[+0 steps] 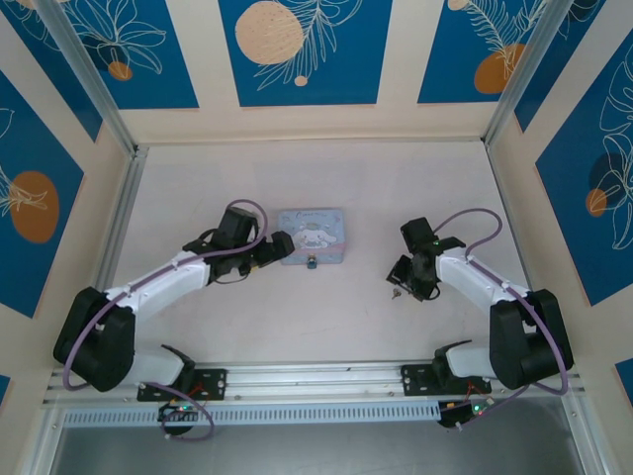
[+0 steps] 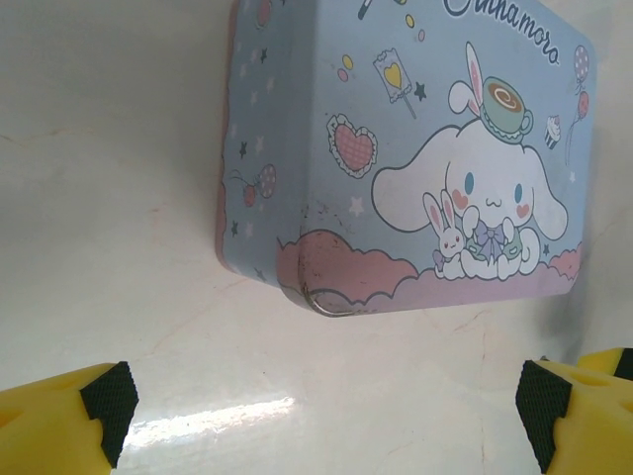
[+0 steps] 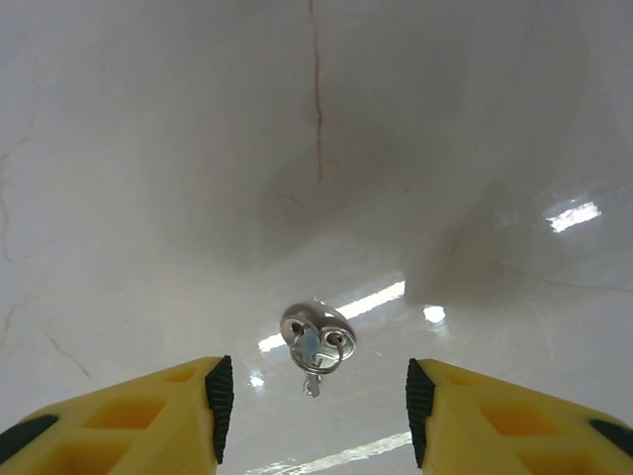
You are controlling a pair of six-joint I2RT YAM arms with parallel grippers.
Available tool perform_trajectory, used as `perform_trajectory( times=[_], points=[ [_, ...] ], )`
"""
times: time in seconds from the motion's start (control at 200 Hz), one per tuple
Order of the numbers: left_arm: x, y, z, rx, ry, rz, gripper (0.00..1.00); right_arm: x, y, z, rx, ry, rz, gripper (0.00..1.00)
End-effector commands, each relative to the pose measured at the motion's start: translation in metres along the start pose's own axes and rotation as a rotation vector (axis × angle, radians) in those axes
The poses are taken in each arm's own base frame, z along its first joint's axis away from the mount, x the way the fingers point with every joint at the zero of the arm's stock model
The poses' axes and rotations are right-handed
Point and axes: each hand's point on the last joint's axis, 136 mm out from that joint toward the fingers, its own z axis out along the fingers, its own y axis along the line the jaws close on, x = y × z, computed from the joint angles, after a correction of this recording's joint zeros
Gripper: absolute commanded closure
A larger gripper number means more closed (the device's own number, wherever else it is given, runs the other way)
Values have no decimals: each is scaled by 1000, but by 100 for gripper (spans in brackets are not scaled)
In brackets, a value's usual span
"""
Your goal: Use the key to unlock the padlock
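Note:
The key [image 3: 316, 342] is a small silver key on a ring, lying flat on the pale table between the black pads of my right gripper [image 3: 315, 404]. Its jaws stand apart on either side of the key, with a gap on each side and nothing gripped. From above, the key [image 1: 394, 290] lies just left of the right gripper [image 1: 403, 280]. The padlock [image 1: 310, 262] is a tiny teal speck at the near edge of the pale blue tin [image 1: 310, 237]. My left gripper [image 1: 277, 247] sits at the tin's left side, wide open [image 2: 324, 416] and holding nothing.
The tin [image 2: 396, 148], blue with a white cartoon dog and a pink lower band, rests just beyond the left fingers. Aluminium rails and blue-and-cream walls [image 1: 297, 49] enclose the table [image 1: 326, 327] on three sides.

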Motion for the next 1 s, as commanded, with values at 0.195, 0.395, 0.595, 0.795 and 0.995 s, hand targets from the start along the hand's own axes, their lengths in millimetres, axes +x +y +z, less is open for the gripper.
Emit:
perform_trajectory(
  times=[0.195,0.395,0.595,0.795,0.995],
  points=[
    [-2,-17,6,58,29,29,1,9,6,8,-8,29,-41,53],
    [-1,-20,5,65,34,28,1,14,7,16,7,46,-52,54],
    [-2,-22,3,70,32,30,1,18,6,24,39,60,-61,62],
    [-3,-24,0,74,26,31,1,23,8,27,42,76,-80,83],
    [-3,-27,-1,78,25,35,1,30,30,14,-18,74,-125,100]
  ],
)
